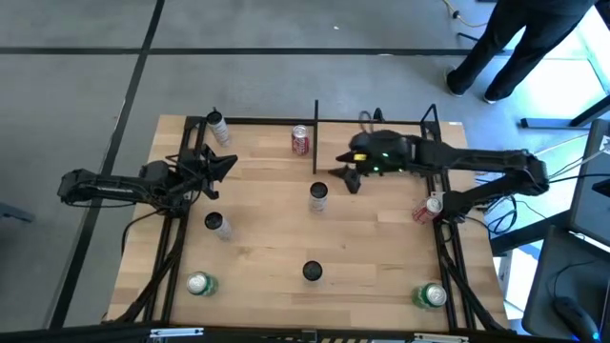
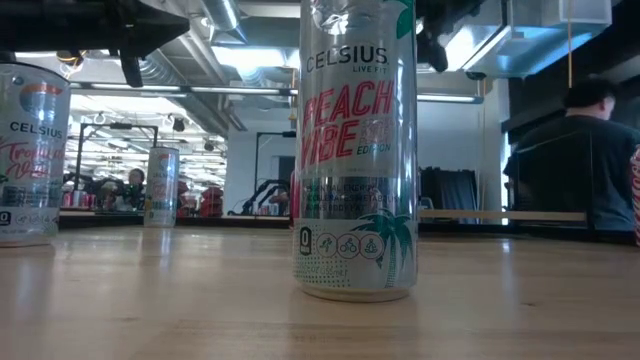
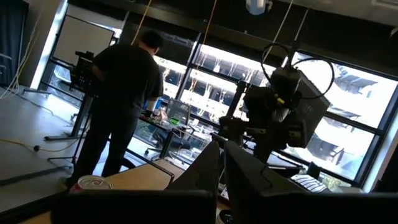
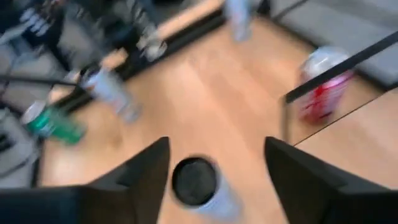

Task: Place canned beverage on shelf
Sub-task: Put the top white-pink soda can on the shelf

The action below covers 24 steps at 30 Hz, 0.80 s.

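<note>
Hovering just above the silver can (image 1: 318, 197) beside the shelf (image 1: 400, 191), right gripper (image 1: 345, 177) with jaws spread and empty, can standing on the tabletop (image 1: 267, 229), left gripper (image 1: 217, 170) closed, empty, well left of the shelf.

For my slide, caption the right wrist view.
Open right gripper poised above a silver can on the table.

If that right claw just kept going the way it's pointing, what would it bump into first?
Most likely the tall silver can standing on the table. The right gripper hangs open just above it, fingers either side of the can's top. How much gap remains is hard to judge.
</note>
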{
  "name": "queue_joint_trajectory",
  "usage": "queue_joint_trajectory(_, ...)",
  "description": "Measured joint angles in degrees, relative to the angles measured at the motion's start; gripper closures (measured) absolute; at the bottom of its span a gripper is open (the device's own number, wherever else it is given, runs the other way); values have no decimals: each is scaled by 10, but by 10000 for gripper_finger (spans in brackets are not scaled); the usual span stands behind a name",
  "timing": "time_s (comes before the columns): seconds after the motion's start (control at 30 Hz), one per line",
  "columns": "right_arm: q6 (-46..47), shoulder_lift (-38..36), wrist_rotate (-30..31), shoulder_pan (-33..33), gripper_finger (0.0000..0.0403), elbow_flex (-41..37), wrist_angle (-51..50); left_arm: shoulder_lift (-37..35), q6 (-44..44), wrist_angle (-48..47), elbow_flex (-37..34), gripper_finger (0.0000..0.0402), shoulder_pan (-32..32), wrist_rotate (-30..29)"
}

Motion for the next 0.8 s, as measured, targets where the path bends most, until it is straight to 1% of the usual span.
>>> queue_joint_trajectory(0.07,-19,31,-14,-2,102,29,-35,0,0,-2,0,386,0,0)
queue_joint_trajectory(0.13,-33,56,-2,-1,78,52,-64,0,0,-2,0,386,0,0)
queue_joint_trajectory(0.27,-50,86,5,0,50,74,-74,0,0,-3,0,385,0,0)
queue_joint_trajectory(0.4,-60,113,-2,0,41,74,-52,0,0,-5,0,386,0,0)
queue_joint_trajectory(0.57,-86,147,-44,10,41,74,-52,0,0,-5,0,385,0,0)
queue_joint_trajectory(0.73,-122,173,-42,39,41,74,-42,0,0,-5,0,386,0,0)
queue_joint_trajectory(0.8,-130,186,-17,49,41,74,-43,0,0,-5,0,386,0,0)
